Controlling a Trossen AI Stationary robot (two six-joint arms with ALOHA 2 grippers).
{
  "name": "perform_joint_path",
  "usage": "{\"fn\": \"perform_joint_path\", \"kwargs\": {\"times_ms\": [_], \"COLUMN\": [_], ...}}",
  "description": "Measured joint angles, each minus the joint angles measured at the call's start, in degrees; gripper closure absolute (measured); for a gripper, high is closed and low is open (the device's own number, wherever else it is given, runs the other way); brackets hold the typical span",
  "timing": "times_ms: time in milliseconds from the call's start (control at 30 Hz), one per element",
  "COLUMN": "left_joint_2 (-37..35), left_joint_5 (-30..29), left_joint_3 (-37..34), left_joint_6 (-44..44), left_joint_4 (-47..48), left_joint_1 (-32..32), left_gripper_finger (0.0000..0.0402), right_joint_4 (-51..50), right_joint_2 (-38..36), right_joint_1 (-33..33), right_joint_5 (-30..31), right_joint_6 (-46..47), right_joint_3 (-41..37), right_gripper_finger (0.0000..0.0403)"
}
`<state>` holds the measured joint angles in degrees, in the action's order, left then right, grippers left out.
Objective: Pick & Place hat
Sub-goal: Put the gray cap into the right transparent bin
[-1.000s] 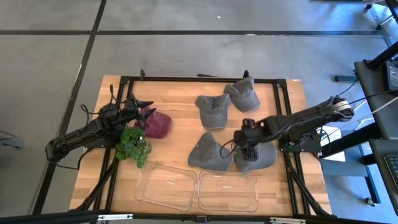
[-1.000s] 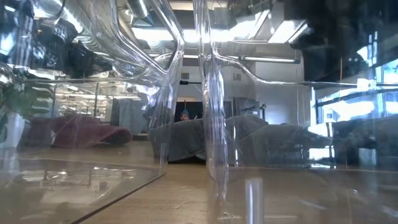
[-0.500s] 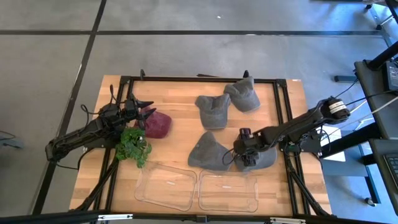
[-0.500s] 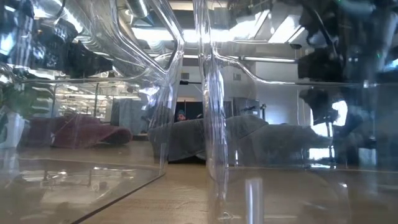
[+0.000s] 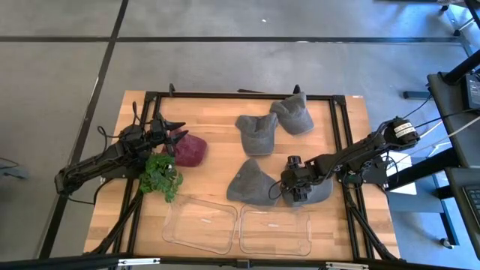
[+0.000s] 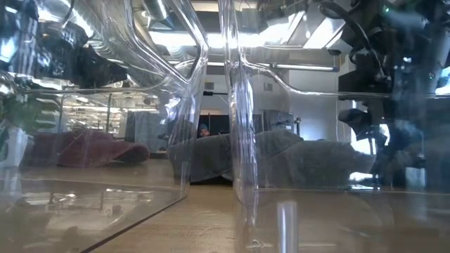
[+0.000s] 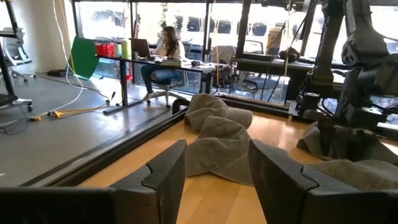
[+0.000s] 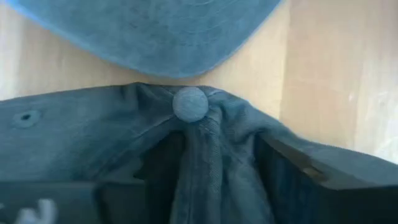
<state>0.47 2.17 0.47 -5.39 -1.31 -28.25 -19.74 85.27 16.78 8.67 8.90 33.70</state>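
Several grey hats lie flat on the wooden table: two toward the far side [image 5: 257, 133] [image 5: 292, 114], one in the middle [image 5: 252, 183], and one at right [image 5: 319, 189]. My right gripper [image 5: 294, 184] is down on that right grey hat [image 8: 93, 130], shut on its crown beside the top button [image 8: 189, 102]. In the low view, this gripper [image 6: 362, 119] shows through the clear bin walls above the hat [image 6: 302, 158]. A maroon hat [image 5: 192, 149] lies at left. My left gripper [image 5: 178, 132] waits open beside it, holding nothing [image 7: 217, 180]. My right gripper pinches a raised fold of the grey hat's crown [image 8: 211, 165] between its two fingers [image 8: 155, 171], just behind the top button. It comes from above, slanting in from the table's right. The rest of the hat lies on the table.
A green leafy plant [image 5: 161, 177] sits below my left arm. Two clear plastic bins [image 5: 201, 223] [image 5: 275, 229] stand along the near edge. A black frame [image 5: 341, 142] borders the table. People sit at desks [image 7: 163, 53] in the room beyond.
My right gripper has moved toward the near edge and slightly left, dropping lower onto the right grey hat. It has come into the low view behind the bin wall. The hats lie where they were.
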Motion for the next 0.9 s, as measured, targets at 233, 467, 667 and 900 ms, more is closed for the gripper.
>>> {"fn": "perform_joint_path", "kwargs": {"times_ms": [233, 467, 667, 900], "left_joint_2": [0.0, 0.0, 0.01, 0.02], "left_joint_5": [-0.02, -0.02, -0.02, -0.02], "left_joint_3": [-0.01, -0.02, -0.02, -0.01], "left_joint_6": [0.0, 0.02, 0.04, 0.08], "left_joint_4": [0.03, 0.03, 0.01, -0.1], "left_joint_1": [0.01, 0.0, 0.0, 0.0], "left_gripper_finger": [0.0233, 0.0233, 0.0233, 0.0233], "right_joint_4": [0.81, 1.2, -5.6, -19.77], "right_joint_2": [0.09, -0.06, -3.68, -11.03], "right_joint_1": [-0.04, 0.0, -0.06, -0.04], "right_joint_5": [0.64, 3.49, 9.8, 19.54], "right_joint_6": [0.42, 9.02, 10.22, 10.18], "right_joint_3": [-0.12, -0.16, 3.24, 15.34], "right_gripper_finger": [0.0316, 0.0385, 0.0377, 0.0382]}}
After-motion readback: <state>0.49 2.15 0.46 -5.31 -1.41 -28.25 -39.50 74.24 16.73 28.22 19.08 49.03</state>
